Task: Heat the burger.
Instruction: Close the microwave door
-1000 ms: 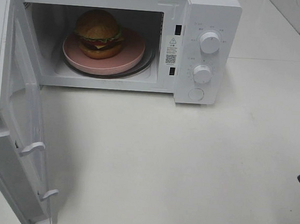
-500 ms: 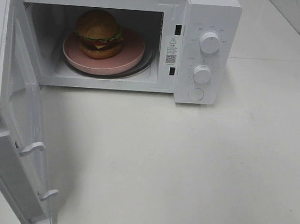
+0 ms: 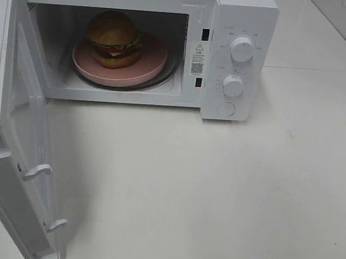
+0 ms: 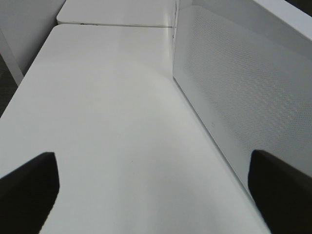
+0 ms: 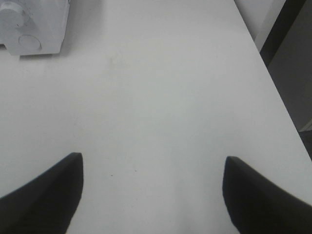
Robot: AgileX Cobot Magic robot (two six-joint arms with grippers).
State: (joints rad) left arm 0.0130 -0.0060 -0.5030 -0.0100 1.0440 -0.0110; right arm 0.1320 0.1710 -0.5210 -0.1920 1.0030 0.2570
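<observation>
The burger [image 3: 113, 39] sits on a round pink plate [image 3: 151, 62] inside the white microwave [image 3: 242, 15], whose door [image 3: 22, 135] hangs wide open at the left. Neither arm shows in the exterior high view. In the left wrist view my left gripper [image 4: 153, 187] stands open over bare table beside the perforated outer face of the door [image 4: 243, 87], nothing between its fingers. In the right wrist view my right gripper [image 5: 152, 192] is open above the white table, with the microwave's knob corner [image 5: 29, 24] far off.
Two dials [image 3: 242, 49] and a round button [image 3: 226, 108] sit on the microwave's right panel. The white table [image 3: 216, 187] stretches in front of the oven. Its right edge [image 5: 273, 92] shows in the right wrist view, dark floor beyond.
A dark piece of the right arm at the right edge of the exterior high view one second ago has gone out of view. Burger, plate and door have not moved.
</observation>
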